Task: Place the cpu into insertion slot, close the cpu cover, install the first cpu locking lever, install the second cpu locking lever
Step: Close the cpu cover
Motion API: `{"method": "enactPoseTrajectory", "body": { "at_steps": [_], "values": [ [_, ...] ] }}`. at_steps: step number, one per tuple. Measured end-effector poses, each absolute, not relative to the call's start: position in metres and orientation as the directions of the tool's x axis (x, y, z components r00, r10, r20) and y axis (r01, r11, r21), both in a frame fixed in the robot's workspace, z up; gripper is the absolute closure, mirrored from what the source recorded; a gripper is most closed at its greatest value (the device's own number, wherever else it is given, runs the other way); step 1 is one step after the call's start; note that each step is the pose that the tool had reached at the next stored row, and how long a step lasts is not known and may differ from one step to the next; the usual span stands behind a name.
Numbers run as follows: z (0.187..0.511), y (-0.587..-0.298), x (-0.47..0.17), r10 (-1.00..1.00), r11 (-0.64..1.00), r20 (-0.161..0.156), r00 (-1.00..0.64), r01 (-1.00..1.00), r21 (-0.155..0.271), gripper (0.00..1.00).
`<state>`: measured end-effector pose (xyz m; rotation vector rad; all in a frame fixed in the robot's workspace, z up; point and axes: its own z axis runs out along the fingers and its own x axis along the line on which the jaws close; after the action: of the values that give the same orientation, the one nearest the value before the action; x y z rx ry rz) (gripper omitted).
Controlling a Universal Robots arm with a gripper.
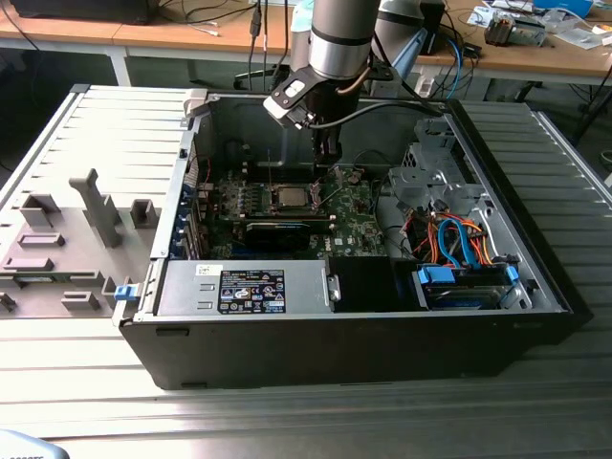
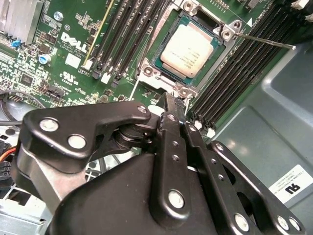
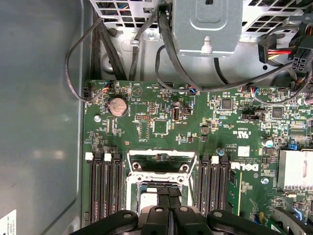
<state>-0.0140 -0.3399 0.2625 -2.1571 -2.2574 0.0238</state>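
Deep in the open computer case [image 1: 335, 356] on the ribbed grey surface [image 1: 287, 421], mid-frame in the exterior view, find the cpu [image 1: 290, 198] seated in the insertion slot [image 2: 147, 72], with the pincer [image 2: 172, 104] pinched shut on nothing visible, tips just beside the slot's silvery rim. Press lightly and squarely there, minding the thin locking lever [image 2: 266, 41] jutting sideways. Steer clear of the memory slots [image 2: 122, 34] flanking both sides and the case wall [image 2: 264, 142]; treat straight up as likely the only free way.
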Motion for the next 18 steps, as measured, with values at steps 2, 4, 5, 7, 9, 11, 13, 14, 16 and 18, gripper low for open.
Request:
{"method": "enactPoseTrajectory", "body": {
  "at_steps": [2,4,5,7,9,11,13,14,16,18],
  "values": [
    [0.2625,-0.3399,-0.014,0.999,0.045,0.004,-0.045,0.999,-0.024,0.89],
    [0.2625,-0.34,-0.014,0.999,0.046,0.007,-0.045,0.999,-0.024,0.89],
    [0.2625,-0.34,-0.0135,0.999,0.046,0.008,-0.045,0.999,-0.024,0.89],
    [0.2625,-0.34,-0.0133,0.999,0.045,0.008,-0.045,0.999,-0.024,0.89],
    [0.2625,-0.34,-0.013,0.999,0.046,0.008,-0.045,0.999,-0.024,0.89],
    [0.2625,-0.34,-0.0128,0.999,0.046,0.008,-0.045,0.999,-0.024,0.89],
    [0.2625,-0.34,-0.0125,0.999,0.046,0.008,-0.045,0.999,-0.024,0.89],
    [0.2625,-0.34,-0.0123,0.999,0.046,0.008,-0.045,0.999,-0.024,0.89],
    [0.2625,-0.34,-0.0121,0.999,0.045,0.008,-0.045,0.999,-0.024,0.89],
    [0.2629,-0.34,-0.0119,0.999,0.045,0.008,-0.045,0.999,-0.024,0.89]
  ]
}}
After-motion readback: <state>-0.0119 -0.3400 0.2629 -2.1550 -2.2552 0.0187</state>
